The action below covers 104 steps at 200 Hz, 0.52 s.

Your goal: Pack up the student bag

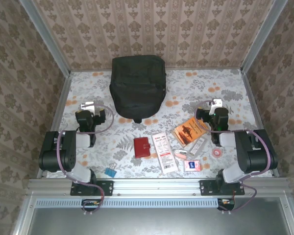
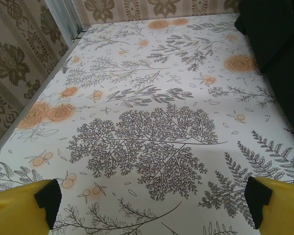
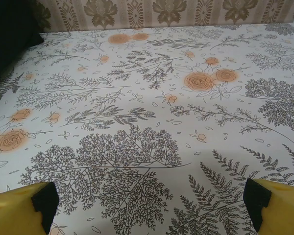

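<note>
While both arms sit folded at the near edge, the student bag (image 1: 138, 87) lies at the far middle of the worktop (image 1: 225, 90), its back close to the rear wall. The left hand (image 2: 152, 203) is spread wide over bare floral surface and holds nothing; the right hand (image 3: 149, 203) likewise. Open worktop flanks the bag on both sides. Between the arms lie a red wallet (image 1: 142, 147), a white packet (image 1: 164, 152), an orange booklet (image 1: 188, 130) and a blue binder clip (image 1: 110, 172), all apart from the bag.
</note>
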Each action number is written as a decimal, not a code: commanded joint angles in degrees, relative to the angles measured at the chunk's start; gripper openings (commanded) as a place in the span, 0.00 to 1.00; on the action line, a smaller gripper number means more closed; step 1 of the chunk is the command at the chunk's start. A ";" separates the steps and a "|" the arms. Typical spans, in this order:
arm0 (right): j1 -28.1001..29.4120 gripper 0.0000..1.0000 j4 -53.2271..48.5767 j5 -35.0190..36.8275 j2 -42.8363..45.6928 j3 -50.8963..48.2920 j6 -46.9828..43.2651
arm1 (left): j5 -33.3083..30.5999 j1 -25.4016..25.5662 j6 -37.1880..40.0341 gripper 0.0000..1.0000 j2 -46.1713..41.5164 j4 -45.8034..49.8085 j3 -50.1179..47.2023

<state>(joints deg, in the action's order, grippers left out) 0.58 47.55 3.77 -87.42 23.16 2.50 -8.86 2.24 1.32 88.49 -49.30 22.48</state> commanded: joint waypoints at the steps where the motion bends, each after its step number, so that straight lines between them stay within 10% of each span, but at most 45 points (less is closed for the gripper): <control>1: -0.14 1.00 0.14 -1.41 -0.37 0.90 -0.66 | -0.25 0.35 0.44 1.00 -0.44 -1.06 0.02; 104: -0.14 1.00 0.70 -1.49 -0.16 0.53 -0.66 | 0.08 0.29 0.52 1.00 -0.53 -0.98 0.04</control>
<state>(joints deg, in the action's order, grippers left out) 0.56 47.55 3.77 -87.39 23.16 2.50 -8.84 2.24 1.32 88.49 -49.30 22.48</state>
